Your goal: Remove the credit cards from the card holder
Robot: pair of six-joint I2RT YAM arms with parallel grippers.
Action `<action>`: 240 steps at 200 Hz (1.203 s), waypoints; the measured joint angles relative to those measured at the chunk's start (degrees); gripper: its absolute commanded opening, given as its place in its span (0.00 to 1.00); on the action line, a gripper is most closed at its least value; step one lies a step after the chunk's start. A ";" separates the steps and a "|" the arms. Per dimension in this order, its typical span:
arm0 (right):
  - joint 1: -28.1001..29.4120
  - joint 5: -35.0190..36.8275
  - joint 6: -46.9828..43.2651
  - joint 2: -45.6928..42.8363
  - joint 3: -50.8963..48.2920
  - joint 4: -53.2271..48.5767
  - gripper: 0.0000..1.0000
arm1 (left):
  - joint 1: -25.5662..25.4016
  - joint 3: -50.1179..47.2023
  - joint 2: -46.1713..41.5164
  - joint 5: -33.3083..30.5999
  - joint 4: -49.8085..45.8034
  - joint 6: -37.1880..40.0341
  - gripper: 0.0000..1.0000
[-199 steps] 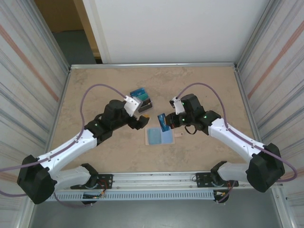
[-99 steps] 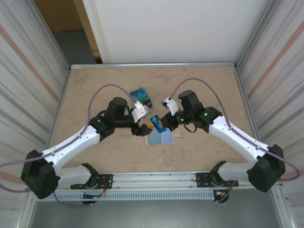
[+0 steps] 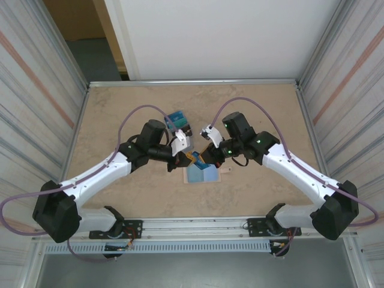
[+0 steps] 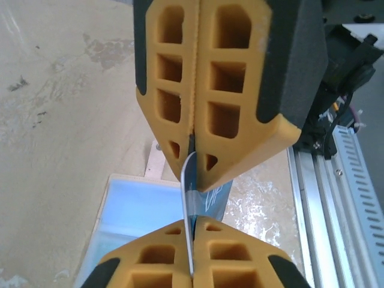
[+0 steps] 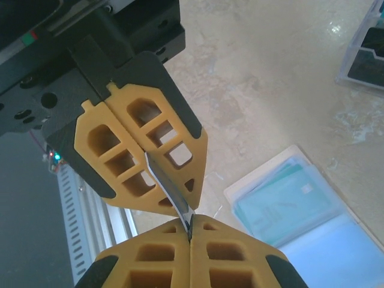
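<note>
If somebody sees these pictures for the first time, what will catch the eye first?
Both grippers meet at the middle of the table: the left gripper and the right gripper are each shut on one blue credit card. Below it lies the open card holder; a card pile sits behind.

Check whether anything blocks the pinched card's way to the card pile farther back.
Nothing loose lies on the table between the card and the pile. The left gripper and right gripper both clamp it; the left wrist hangs over that stretch.
</note>
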 measured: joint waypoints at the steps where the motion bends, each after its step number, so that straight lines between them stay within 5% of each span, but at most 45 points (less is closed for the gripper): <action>1: 0.00 -0.02 -0.04 0.00 0.02 -0.07 0.04 | 0.00 0.00 0.00 0.02 -0.04 -0.02 0.00; 60: -1.49 1.14 1.79 0.07 -0.07 2.05 0.36 | -0.07 -0.85 -0.59 -1.31 2.82 -0.68 0.00; 117: -7.04 3.15 12.59 -8.68 -11.69 18.18 0.52 | -0.07 -10.45 -10.12 -11.28 14.67 -9.40 0.00; 168: -7.91 3.08 25.83 -10.32 -21.81 37.68 0.58 | -0.07 -18.73 -16.15 -17.57 29.70 -23.21 0.00; 240: -6.99 -6.78 32.24 -6.88 -22.08 54.97 0.50 | 0.39 -21.35 -17.18 -17.55 43.43 -39.98 0.00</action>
